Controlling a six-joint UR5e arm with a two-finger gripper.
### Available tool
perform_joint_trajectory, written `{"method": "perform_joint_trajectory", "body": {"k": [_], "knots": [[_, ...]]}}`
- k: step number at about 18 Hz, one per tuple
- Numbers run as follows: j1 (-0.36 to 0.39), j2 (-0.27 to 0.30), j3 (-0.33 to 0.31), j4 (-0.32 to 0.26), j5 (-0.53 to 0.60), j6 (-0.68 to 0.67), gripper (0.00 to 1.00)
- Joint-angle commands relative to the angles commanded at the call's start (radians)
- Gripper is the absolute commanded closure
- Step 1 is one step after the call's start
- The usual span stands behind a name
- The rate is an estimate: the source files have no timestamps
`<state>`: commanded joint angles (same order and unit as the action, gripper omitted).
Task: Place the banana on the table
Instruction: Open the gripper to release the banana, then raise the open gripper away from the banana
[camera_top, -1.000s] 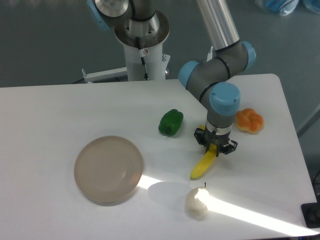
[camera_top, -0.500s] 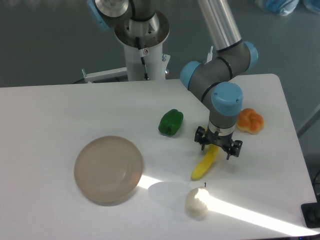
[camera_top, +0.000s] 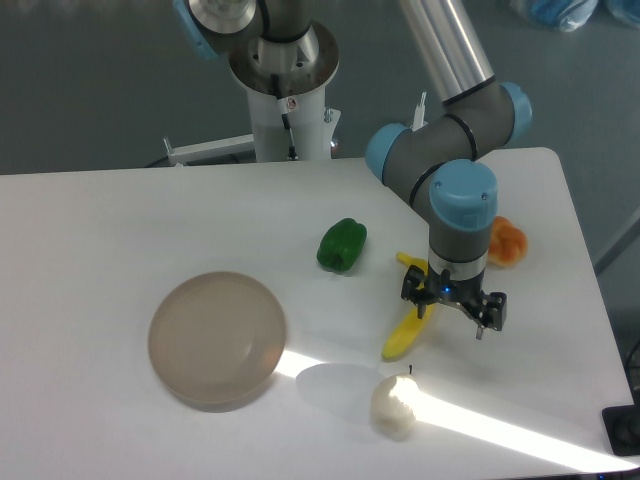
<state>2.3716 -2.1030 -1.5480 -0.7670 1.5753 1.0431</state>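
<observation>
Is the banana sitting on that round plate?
No, the banana lies on the bare white table, well to the right of the round plate, with the open claw just above it.

The robot arm (camera_top: 445, 60) was silver tubing with grey joints and light-blue caps; its small black two-finger gripper (camera_top: 455, 306) showed a blue light.

Single fixed camera, high, facing the robot's base (camera_top: 280, 95) across the table (camera_top: 100, 230). Looks steeply down from the near edge; near corners cropped, far right corner visible.
</observation>
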Motion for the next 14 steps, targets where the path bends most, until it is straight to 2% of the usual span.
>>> {"method": "perform_joint_trajectory", "body": {"k": [14], "knots": [[-0.008,-0.02,0.104,-0.002,0.003,0.025,0.0]]}}
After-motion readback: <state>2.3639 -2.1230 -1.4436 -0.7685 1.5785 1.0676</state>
